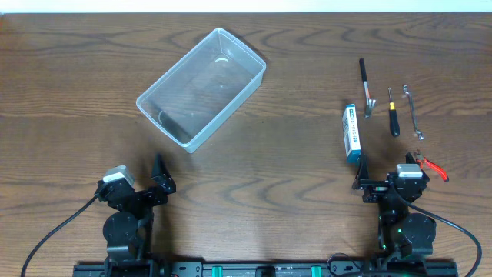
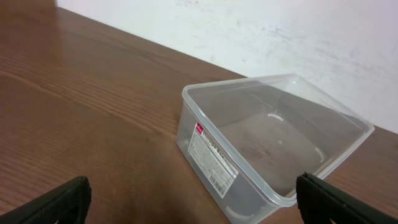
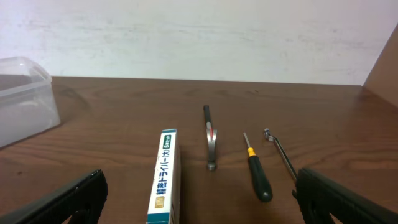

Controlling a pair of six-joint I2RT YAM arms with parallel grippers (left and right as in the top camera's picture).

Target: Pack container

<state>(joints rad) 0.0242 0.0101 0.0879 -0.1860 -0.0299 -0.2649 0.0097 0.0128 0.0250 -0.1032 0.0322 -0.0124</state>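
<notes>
Overhead: left pincer [image 1: 138, 175] and right pincer [image 1: 387, 168] spread, empty; I'd grip the blue-and-white box [image 1: 352, 132] across its width for the container [image 1: 201, 86].

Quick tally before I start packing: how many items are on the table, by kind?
Clear container: 1
Blue-and-white box: 1
Black-handled tool: 1
Screwdriver: 1
Wrench: 1
Red-handled pliers: 1
Total: 6
</notes>
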